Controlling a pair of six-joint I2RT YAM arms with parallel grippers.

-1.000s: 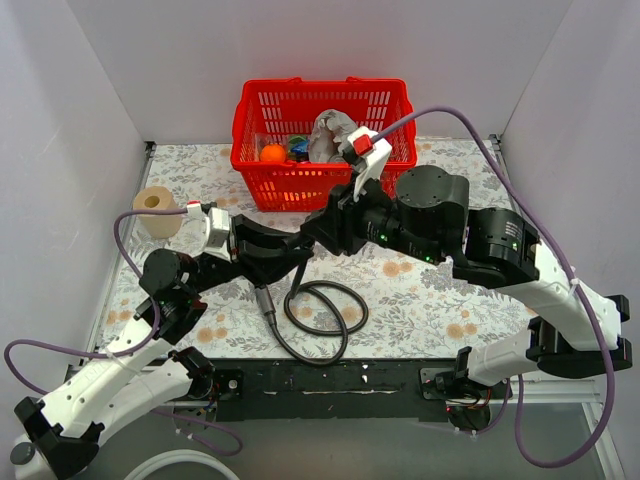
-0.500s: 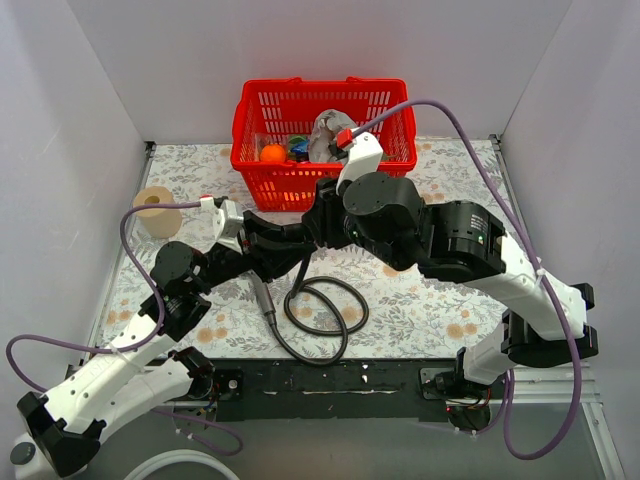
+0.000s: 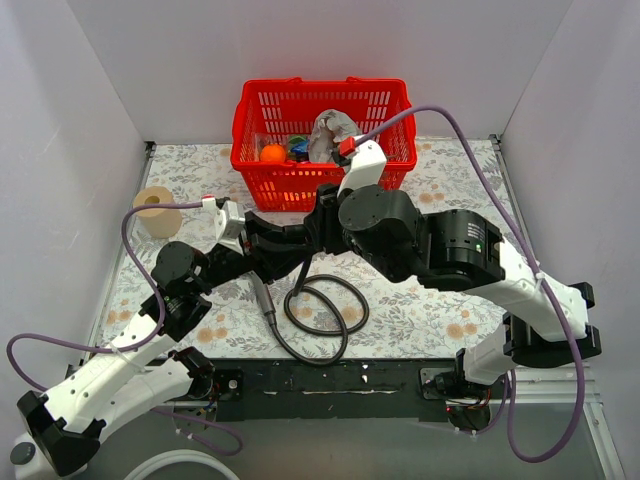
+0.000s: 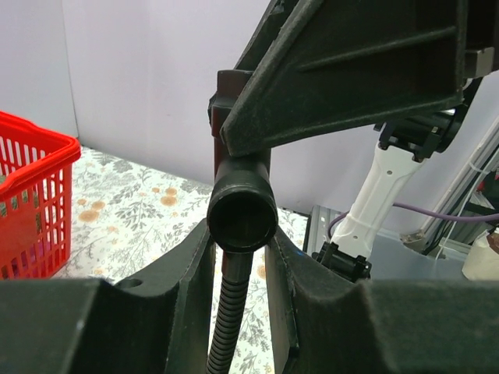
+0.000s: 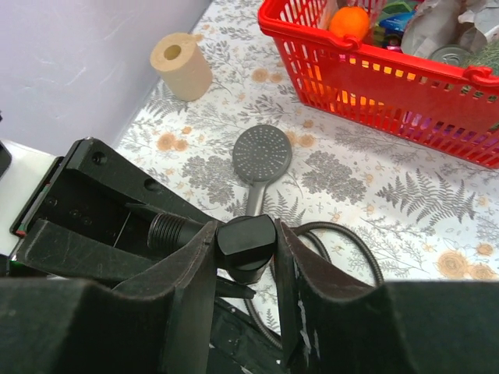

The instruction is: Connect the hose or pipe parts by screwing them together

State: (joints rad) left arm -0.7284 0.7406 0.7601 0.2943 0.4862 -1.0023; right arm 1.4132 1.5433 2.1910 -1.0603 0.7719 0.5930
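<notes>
Fingers on the left arm clench the dark ribbed shower hose at its round end, while the right fingers pinch the hex end nut between them, and the grey hand shower lies on the table just beyond them.

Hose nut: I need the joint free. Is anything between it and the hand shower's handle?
Nothing visible. From the right wrist, the hose nut in the right gripper overlaps the near end of the hand shower; the left gripper clamps the hose beside it. Whether they touch is hidden.
</notes>
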